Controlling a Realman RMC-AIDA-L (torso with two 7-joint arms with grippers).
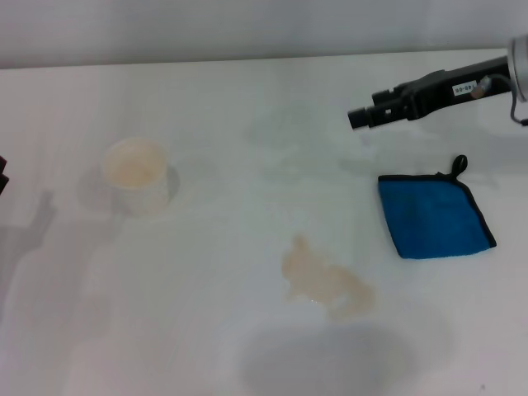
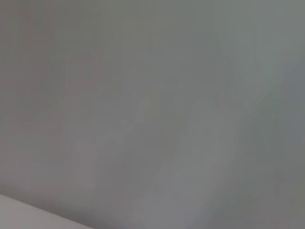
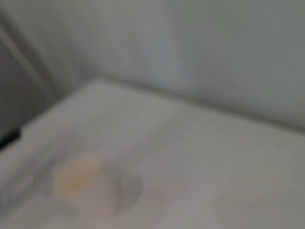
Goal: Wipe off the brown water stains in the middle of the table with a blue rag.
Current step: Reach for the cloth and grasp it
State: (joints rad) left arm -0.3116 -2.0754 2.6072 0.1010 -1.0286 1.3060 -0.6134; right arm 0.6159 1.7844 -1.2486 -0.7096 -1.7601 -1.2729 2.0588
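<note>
The white tabletop (image 1: pixel 206 330) fills the view. The brown water stains (image 1: pixel 323 281) lie near its middle, w/ nothing on them. The blue rag (image 1: pixel 435 215) lies flat to the right of them, apart, its black loop at the far corner. The right hand (image 1: pixel 369 116) hangs above the tabletop, beyond the rag, not touching it; fingers unclear. A white paper cup (image 1: pixel 138 175) stands upright on the left side, well apart from the stains. At the left edge a bit of the left arm (image 1: pixel 3 175) shows.
</note>
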